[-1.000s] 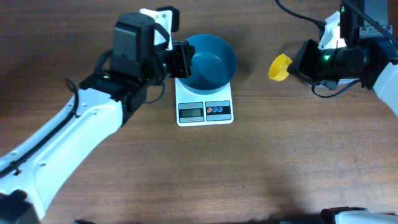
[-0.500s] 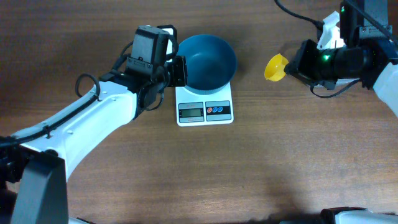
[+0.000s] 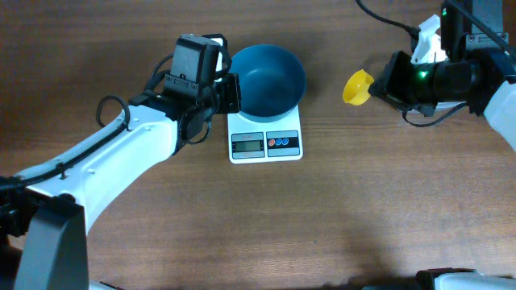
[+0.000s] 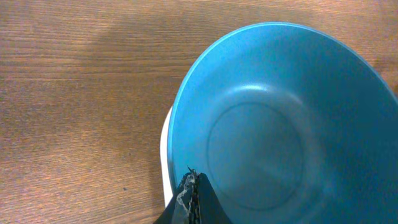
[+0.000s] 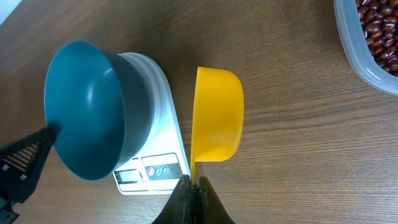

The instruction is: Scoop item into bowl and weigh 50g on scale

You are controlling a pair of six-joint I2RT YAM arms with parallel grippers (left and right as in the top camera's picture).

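The bowl point(image 3: 274, 80) is sitting empty on the scale point(image 3: 266, 143), near the middle of the counter's far edge. The left jaws are reaching its left rim from the counter's left side and are looking pinched narrow on the thin wall there. The right jaws are clamping the flat handle of the yellow scoop point(image 3: 359, 87) toward the far right corner, and it is hanging on its side with nothing in it. The beans point(image 5: 382, 31) are lying in a clear tub point(image 5: 357, 59) that is showing only in the right wrist view, beyond the scoop.

The beans are probably going to behave as hard, smooth, light grains that roll and scatter freely, so I would be digging the scoop low into the heap, carrying it level and tipping it slowly. The bowl is looking light and slick; the rim is the place to steady it, though any pressure there is likely skewing the reading. The display is too small to read.
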